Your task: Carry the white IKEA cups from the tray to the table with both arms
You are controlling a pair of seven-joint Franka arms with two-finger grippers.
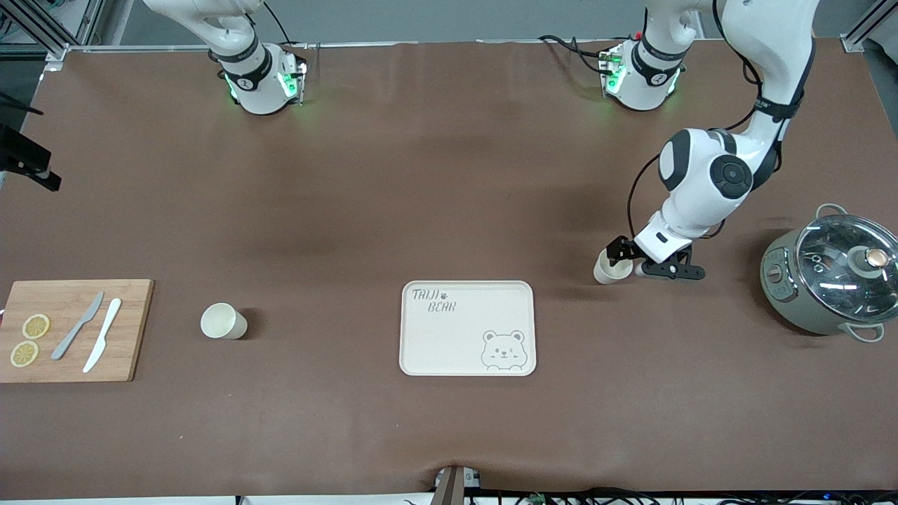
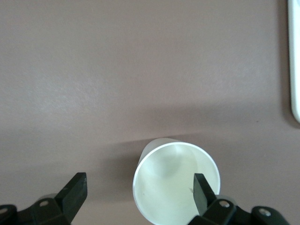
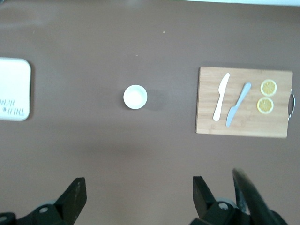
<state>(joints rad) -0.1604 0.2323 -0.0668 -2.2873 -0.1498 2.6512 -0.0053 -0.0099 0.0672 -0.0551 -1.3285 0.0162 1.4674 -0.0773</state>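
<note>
The left end effector [image 1: 626, 267] sits low at the middle right of the front view, right at one white cup [image 1: 609, 268] standing on the brown counter [image 1: 435, 182]. In the left wrist view its fingers [image 2: 202, 193] are spread wide; one reaches inside the cup's [image 2: 176, 180] rim and the other stands clear outside it, so nothing is gripped.

The second cup [image 1: 223, 321] stands alone at the lower left of the front view, between the wooden cutting board [image 1: 74, 330] and the bear tray [image 1: 467, 327] at lower centre. The board carries a grey knife [image 1: 77, 325], a white knife [image 1: 102, 334] and two lemon slices [image 1: 29, 339]. A lidded pot [image 1: 831, 277] stands at the right edge.

The right end effector [image 3: 138, 199] shows partly at the far left edge of the front view, high over the counter with its fingers wide apart and empty, looking down on that cup [image 3: 135, 97].
</note>
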